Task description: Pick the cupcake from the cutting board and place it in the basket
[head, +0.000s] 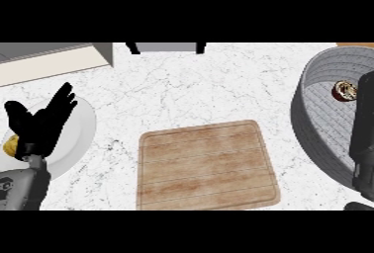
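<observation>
Grey basket (312,134) is being occupied by the cupcake (344,90), just left of the right hand (363,116); its grasp cannot be told.

Place: a kitchen, seen from above at a work counter.
Surface: a white marble tabletop (190,89) with fine grey veins, spreading across the whole view.
Prep gear: a wooden board (208,165) with grooved lines lies flat in the near middle.
Tableware: a round white plate (82,126) sits at the left.
Storage: a grey ribbed basket (315,143) stands at the right.
Food: a cupcake (345,90) lies in the basket; a yellow morsel (11,146) lies on the plate.
</observation>
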Tool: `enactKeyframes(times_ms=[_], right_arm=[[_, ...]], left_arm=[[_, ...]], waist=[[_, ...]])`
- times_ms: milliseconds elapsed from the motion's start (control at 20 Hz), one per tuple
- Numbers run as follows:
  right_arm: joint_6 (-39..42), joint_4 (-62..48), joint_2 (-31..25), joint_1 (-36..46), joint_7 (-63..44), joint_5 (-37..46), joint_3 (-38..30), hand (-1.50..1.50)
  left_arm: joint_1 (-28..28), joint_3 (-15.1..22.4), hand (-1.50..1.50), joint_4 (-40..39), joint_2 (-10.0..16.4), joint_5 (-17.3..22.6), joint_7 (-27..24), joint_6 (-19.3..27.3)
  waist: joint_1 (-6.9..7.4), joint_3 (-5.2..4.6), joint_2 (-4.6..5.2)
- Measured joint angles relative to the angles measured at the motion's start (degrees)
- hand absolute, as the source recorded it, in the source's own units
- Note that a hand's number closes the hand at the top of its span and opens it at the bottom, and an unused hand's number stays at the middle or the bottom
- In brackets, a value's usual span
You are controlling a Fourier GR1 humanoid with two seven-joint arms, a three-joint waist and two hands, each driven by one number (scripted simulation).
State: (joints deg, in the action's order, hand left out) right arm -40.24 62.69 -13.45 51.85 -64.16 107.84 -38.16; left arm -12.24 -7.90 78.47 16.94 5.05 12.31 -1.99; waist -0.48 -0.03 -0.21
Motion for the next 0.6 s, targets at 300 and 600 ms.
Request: enactKeyframes(times_ms=[300, 600], right_arm=[[-3.2, 16.7, 5.8, -3.6, 0.5, 0.7, -3.5, -1.5], [0.0, 36.9, 11.9, -13.2, -0.7, -3.7, 0.2, -1.5]], left_arm=[[0.7, -0.5, 0.0, -0.3, 0.2, -0.1, -0.2, 0.2], [1.6, -0.7, 0.0, 0.0, -0.1, 0.0, -0.2, 0.3]], waist=[[-1.1, -0.02, -0.6], [-1.46, -0.04, -0.99]])
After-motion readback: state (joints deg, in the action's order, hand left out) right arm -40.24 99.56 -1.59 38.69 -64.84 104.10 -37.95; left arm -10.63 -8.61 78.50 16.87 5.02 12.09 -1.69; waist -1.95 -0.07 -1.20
